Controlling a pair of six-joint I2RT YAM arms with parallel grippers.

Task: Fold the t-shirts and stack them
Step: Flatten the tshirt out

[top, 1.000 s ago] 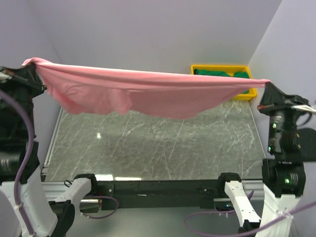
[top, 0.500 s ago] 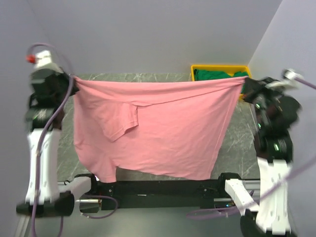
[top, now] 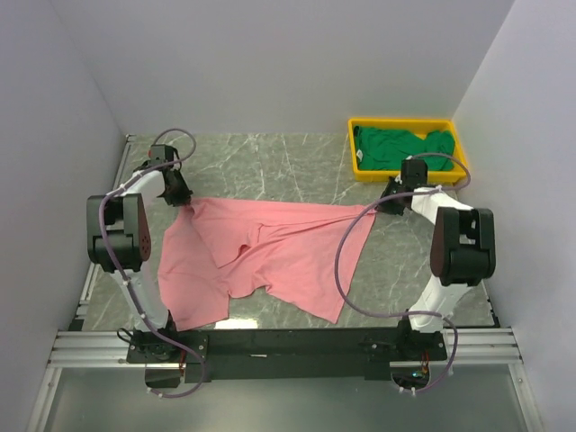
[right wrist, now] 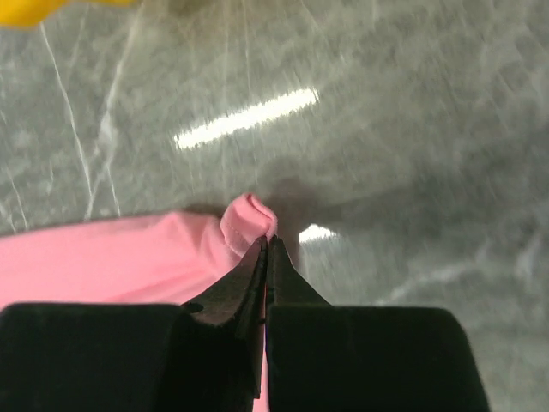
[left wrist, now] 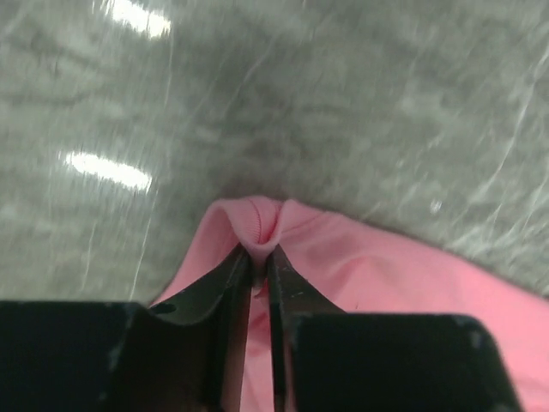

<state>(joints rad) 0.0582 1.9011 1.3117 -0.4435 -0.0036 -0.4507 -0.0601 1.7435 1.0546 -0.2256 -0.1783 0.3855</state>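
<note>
The pink t-shirt [top: 270, 256] lies spread and rumpled on the marble table, its top edge stretched between my two grippers. My left gripper [top: 184, 200] sits low at the shirt's far-left corner. In the left wrist view a bunched fold of the pink t-shirt [left wrist: 386, 275] is caught between the tips of the left gripper [left wrist: 259, 251], whose jaws stand only a narrow gap apart. My right gripper [top: 385, 205] holds the far-right corner. Seen from the right wrist, that gripper [right wrist: 266, 240] is shut on a hem fold of the pink t-shirt [right wrist: 111, 257]. The dark green t-shirt [top: 400, 144] lies crumpled in the tray.
The yellow tray [top: 352, 144] stands at the back right, just beyond the right gripper; its corner [right wrist: 34, 7] shows in the right wrist view. Grey walls close in the table on three sides. The shirt's lower edge reaches the table's near edge [top: 288, 335].
Both arms have come down from holding the pink shirt stretched in the air, and it now rests on the table. The left jaws have parted slightly.
</note>
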